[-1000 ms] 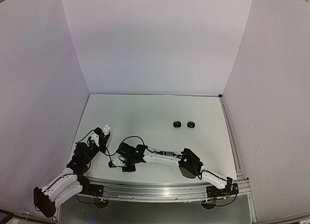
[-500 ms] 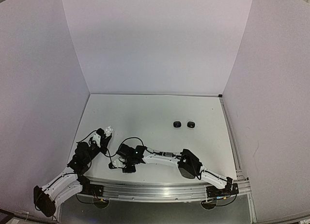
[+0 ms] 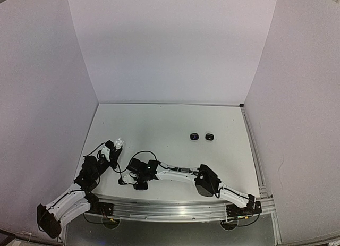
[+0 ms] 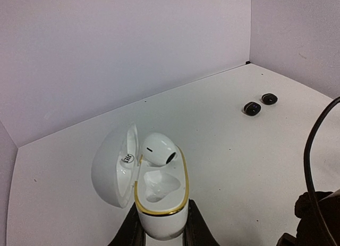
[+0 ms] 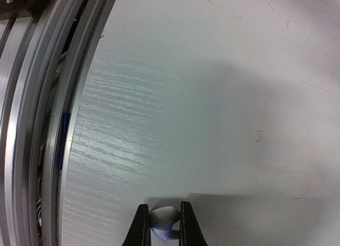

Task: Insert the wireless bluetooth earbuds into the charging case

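Note:
My left gripper (image 4: 162, 227) is shut on the base of a white charging case (image 4: 159, 206) with a gold rim, held upright above the table's left side (image 3: 118, 143). Its lid (image 4: 111, 166) hangs open to the left. One white earbud (image 4: 158, 149) sits in the far socket, and the near socket is empty. My right gripper (image 5: 163, 223) points down at the table by the near edge (image 3: 140, 185). It is shut on a small white earbud (image 5: 163, 219) that shows a blue light, pinched between the two black fingers.
Two small black rounded cases (image 3: 194, 136) (image 3: 209, 136) lie side by side on the white table, right of centre; the left wrist view shows them far off (image 4: 252, 108) (image 4: 269, 99). The metal rail (image 5: 32, 124) runs along the near edge beside my right gripper. White walls enclose the table.
My right gripper's fingers have closed onto the white earbud on the table. The left gripper with the open case has shifted very slightly.

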`<state>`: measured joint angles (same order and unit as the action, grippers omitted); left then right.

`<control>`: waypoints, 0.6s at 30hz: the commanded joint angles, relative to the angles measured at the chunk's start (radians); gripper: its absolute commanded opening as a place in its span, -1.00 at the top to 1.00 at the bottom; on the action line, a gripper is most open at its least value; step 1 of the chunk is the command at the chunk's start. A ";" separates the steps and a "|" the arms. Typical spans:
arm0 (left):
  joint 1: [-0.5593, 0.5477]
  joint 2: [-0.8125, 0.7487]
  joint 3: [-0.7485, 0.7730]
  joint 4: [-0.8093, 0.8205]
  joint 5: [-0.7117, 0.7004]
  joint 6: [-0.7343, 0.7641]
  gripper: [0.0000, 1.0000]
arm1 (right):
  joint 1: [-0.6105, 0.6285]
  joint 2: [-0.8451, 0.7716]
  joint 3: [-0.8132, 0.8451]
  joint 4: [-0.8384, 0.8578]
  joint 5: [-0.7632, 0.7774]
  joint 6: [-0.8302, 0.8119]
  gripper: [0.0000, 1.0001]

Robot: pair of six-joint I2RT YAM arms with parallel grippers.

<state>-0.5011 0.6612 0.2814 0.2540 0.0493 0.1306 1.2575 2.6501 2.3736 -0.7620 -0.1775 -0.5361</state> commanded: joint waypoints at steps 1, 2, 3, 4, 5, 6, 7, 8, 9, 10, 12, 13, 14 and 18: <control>0.007 -0.014 0.047 0.103 -0.015 -0.008 1.00 | -0.005 -0.042 0.053 -0.041 -0.056 0.169 1.00; 0.007 -0.015 0.047 0.104 -0.015 -0.007 1.00 | -0.010 -0.068 0.048 -0.023 -0.069 0.198 1.00; 0.007 -0.016 0.048 0.104 -0.013 -0.007 1.00 | -0.012 -0.094 0.037 -0.004 -0.074 0.219 1.00; 0.007 -0.016 0.048 0.106 -0.010 -0.006 1.00 | -0.012 -0.120 0.028 0.017 -0.079 0.231 1.00; 0.007 -0.016 0.048 0.107 -0.007 -0.005 1.00 | -0.012 -0.145 0.022 0.035 -0.085 0.244 1.00; 0.007 -0.016 0.048 0.106 -0.003 -0.003 1.00 | -0.012 -0.167 0.021 0.049 -0.091 0.256 1.00; 0.007 -0.016 0.048 0.106 0.002 0.000 1.00 | -0.012 -0.186 0.024 0.060 -0.092 0.267 1.00; 0.007 -0.017 0.048 0.106 0.006 0.003 1.00 | -0.012 -0.201 0.029 0.069 -0.090 0.278 1.00; 0.007 -0.019 0.047 0.105 0.010 0.008 1.00 | -0.012 -0.214 0.034 0.079 -0.085 0.290 1.00; 0.007 -0.021 0.047 0.105 0.014 0.011 1.00 | -0.012 -0.226 0.036 0.090 -0.077 0.297 1.00; 0.007 -0.027 0.045 0.105 0.022 0.019 1.00 | -0.013 -0.251 0.038 0.110 -0.056 0.313 1.00; 0.007 -0.030 0.044 0.105 0.027 0.025 1.00 | -0.016 -0.261 0.039 0.116 -0.050 0.323 1.00; 0.006 -0.034 0.044 0.105 0.031 0.031 1.00 | -0.019 -0.270 0.041 0.124 -0.046 0.334 1.00; 0.006 -0.061 0.032 0.115 0.035 0.065 1.00 | -0.039 -0.326 0.035 0.171 -0.042 0.423 1.00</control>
<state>-0.4885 0.6287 0.2901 0.3347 0.0495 0.1482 1.2450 2.4378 2.3863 -0.7159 -0.2296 -0.2330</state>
